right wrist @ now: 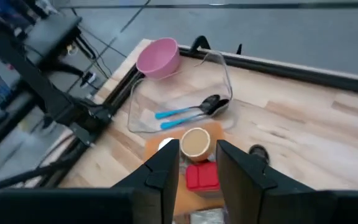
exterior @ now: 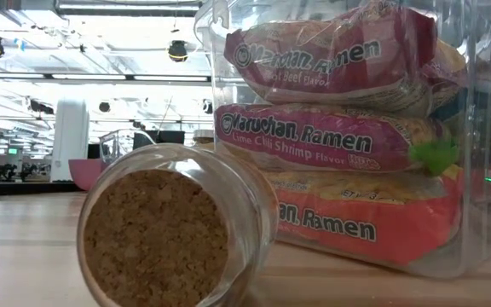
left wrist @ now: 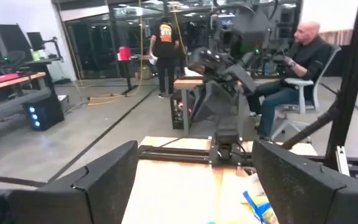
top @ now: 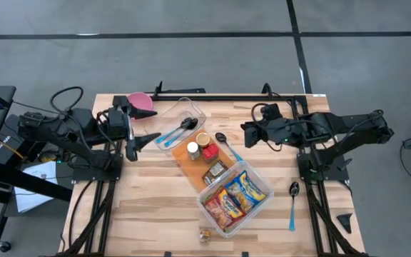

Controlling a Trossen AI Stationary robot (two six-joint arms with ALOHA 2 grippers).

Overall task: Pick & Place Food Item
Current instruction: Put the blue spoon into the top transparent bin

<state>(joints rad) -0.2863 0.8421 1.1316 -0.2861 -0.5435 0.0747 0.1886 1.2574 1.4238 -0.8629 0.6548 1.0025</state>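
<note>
You work on a table of pale wood planks with a matt, visible grain. The tub holding the noodle packets is clear glossy plastic; the packets are shiny printed film. The small jar lying on its side looks like smooth glass with a rough cork stopper. The pink bowl seems matt plastic. The spoons have blue plastic handles.
</note>
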